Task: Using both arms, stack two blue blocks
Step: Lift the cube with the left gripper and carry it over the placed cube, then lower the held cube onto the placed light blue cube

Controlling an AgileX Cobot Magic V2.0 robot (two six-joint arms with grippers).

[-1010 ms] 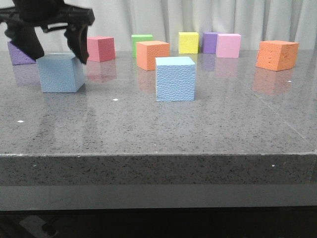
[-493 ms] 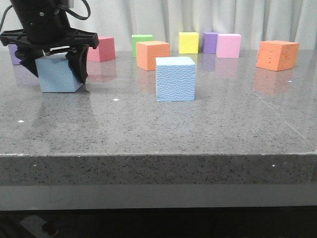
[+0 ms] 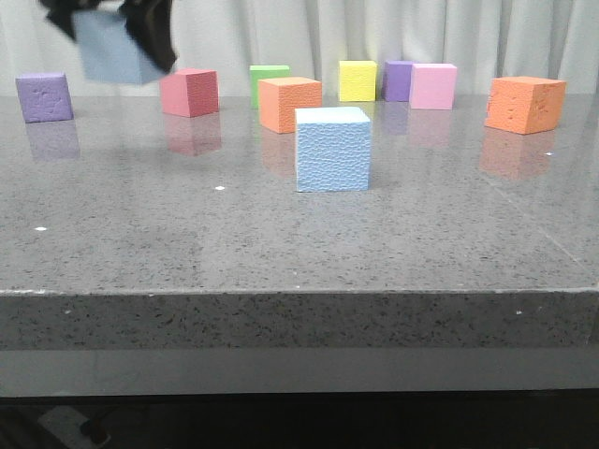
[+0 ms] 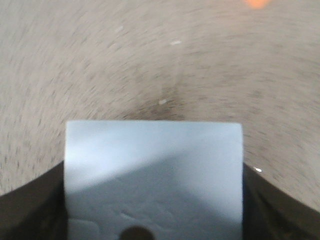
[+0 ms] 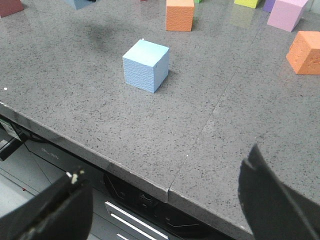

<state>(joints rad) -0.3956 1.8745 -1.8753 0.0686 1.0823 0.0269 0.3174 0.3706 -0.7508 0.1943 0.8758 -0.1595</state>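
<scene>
Writing: none readable | Surface: grey speckled bench [image 3: 281, 243], pale curtain [image 3: 468, 33] hanging behind | Around: orange cube [image 3: 289, 105], red cube [image 3: 189, 92] sitting behind centre blue block [image 3: 332, 150] | Left gripper [image 3: 110, 23] fingers clamping lifted blue block [image 3: 108, 49], upper left | Right gripper [image 5: 165, 210] fingers held open.

Speckled grey stone table [image 3: 281, 243] carries one blue block [image 3: 332, 149], well right of the left jaws, plus purple [image 3: 43, 96], red [image 3: 189, 92], orange [image 3: 289, 104], green [image 3: 269, 79], yellow [image 3: 357, 80] and pink [image 3: 432, 86] cubes further back.
</scene>
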